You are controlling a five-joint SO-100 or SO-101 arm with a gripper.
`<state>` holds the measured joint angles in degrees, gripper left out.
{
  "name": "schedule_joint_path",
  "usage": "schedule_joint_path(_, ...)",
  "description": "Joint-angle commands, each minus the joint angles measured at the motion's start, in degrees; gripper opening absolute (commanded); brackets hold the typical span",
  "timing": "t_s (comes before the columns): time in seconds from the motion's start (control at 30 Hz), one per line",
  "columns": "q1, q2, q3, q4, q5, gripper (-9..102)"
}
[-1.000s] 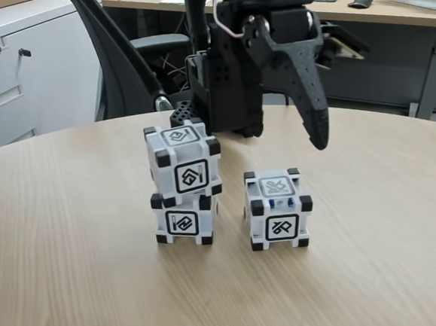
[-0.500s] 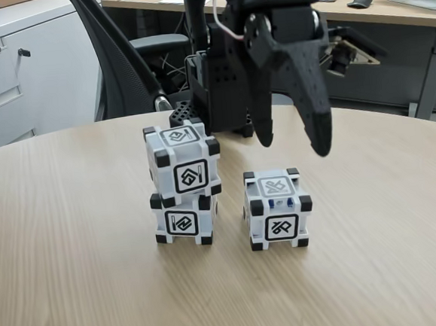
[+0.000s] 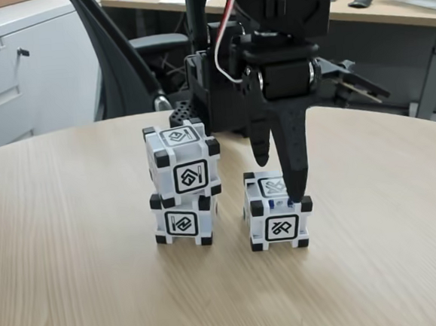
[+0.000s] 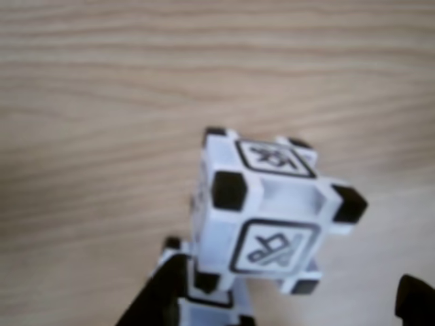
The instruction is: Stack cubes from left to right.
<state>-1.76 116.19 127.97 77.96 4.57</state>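
**End Effector Positioned Over the Single Cube**

The single cube (image 3: 277, 209) stood on the desk (image 3: 74, 250), to the right of the two-cube stack in the fixed view. Its front face carried a black-framed symbol, and its corners were black blocks. In the wrist view, this cube (image 4: 268, 210) appeared at centre, tilted by the camera angle, with two symbol faces visible.

The stack stood just beside it, apart from it. The lower cube (image 3: 183, 220) rested on the desk. The upper cube (image 3: 184, 159) sat on top of it, turned slightly off square with it.

The end effector (image 3: 280, 181) hung directly above the single cube, pointing down. Its fingers were apart. The longer finger (image 3: 293, 157) reached down to the cube's top front edge; whether it touched the cube could not be told. The shorter finger (image 3: 260, 141) ended higher, above the cube's rear left corner. In the wrist view, a black finger (image 4: 160, 295) appeared at the lower left edge, beside the cube.

Behind the cubes, the black robot base (image 3: 216, 87) stood on the desk. An office chair (image 3: 130, 56) and a white cabinet (image 3: 22, 73) stood beyond the desk.
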Motion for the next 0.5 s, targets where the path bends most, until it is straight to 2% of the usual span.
schedule_joint_path(0.0,-0.3,-0.9,-2.4,-1.0,1.9,32)
schedule_joint_path(0.47,-0.3,-13.9,-3.2,-1.1,6.1,30)
